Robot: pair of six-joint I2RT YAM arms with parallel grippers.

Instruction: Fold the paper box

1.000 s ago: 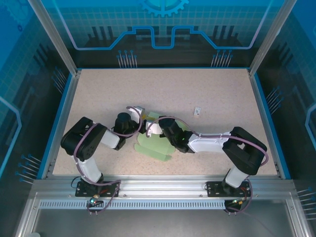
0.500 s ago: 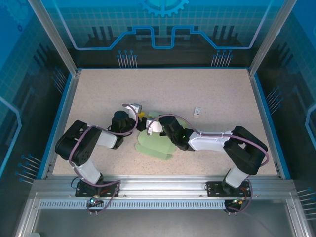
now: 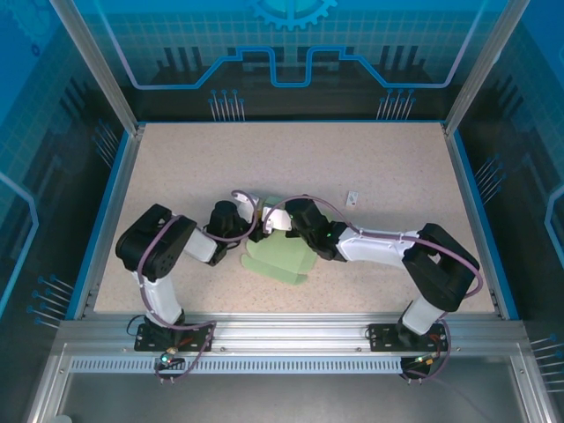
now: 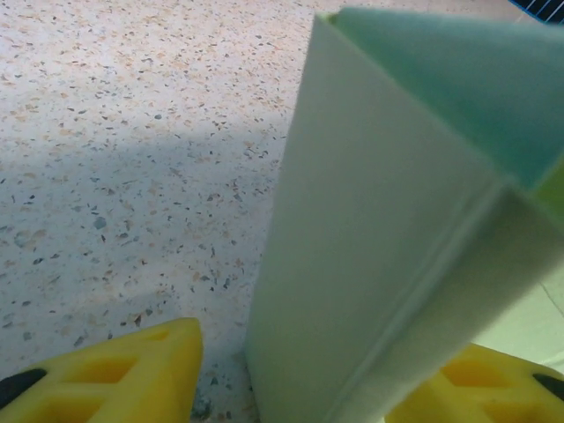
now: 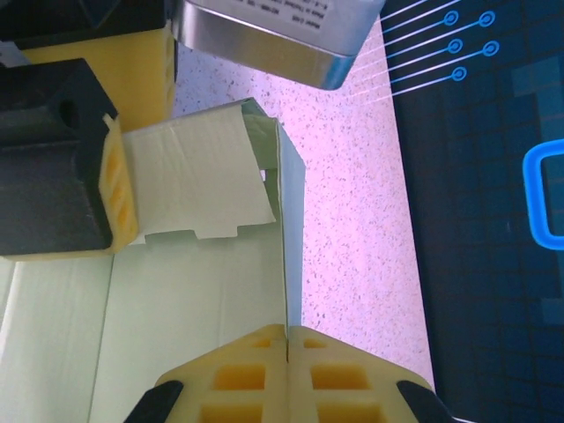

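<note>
Judging the paper box [image 3: 280, 257] to be light, thin and springy, we see it lying near the middle of the bench [image 3: 370, 159] between the two arms, some panels raised. Our right gripper [image 5: 288, 348] is pinched on an upright panel's edge, while the left gripper [image 4: 326, 370] stands open astride a folded wall. We judge the best hold to be close to a crease, gently, since the board probably buckles.

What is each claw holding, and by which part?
Right claw pinches the paper box by a raised wall's edge; left claw straddles a flap, not clamped.
</note>
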